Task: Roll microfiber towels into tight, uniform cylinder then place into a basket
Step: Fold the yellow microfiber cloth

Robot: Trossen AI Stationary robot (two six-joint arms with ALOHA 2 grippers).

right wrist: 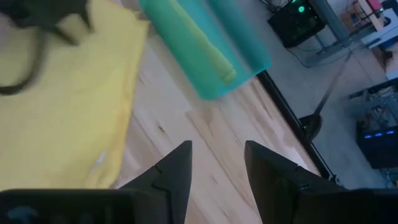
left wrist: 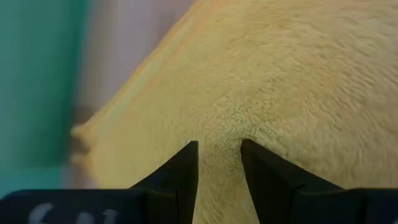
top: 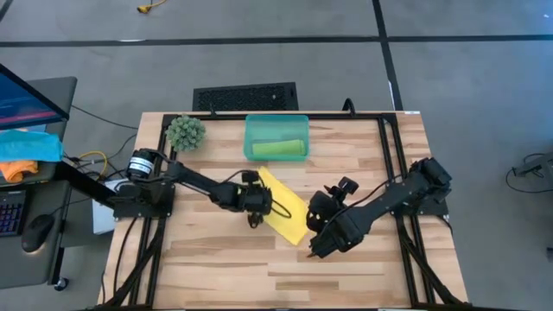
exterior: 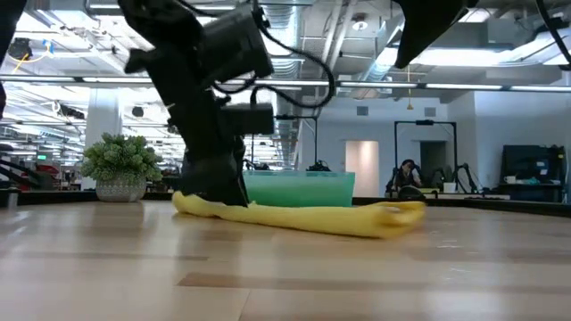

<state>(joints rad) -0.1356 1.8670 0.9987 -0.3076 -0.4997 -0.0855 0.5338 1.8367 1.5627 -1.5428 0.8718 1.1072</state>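
Note:
The yellow towel (top: 283, 207) lies folded into a long strip, slanting across the middle of the table; in the low view the yellow towel (exterior: 312, 217) is a low, flat band on the wood. My left gripper (top: 253, 210) is down on its left long side, part open over the cloth. My right gripper (top: 314, 249) hangs open above the strip's near end, over bare wood, and holds nothing. The basket (top: 276, 125) stands at the far edge with a rolled lime green towel (top: 281, 149) lying inside. My left gripper has its two fingers apart at the yellow towel's upper surface (left wrist: 221, 127), slanting down from the table's left side. How many layers it has, I cannot tell. The towel lies flat on the table, slack.
A round green plant ball (top: 186, 131) stands at the far left corner, left of the basket. Black frame rails (top: 393, 160) run along the table's right side. Bare wood (top: 225, 268) lies along the near edge.

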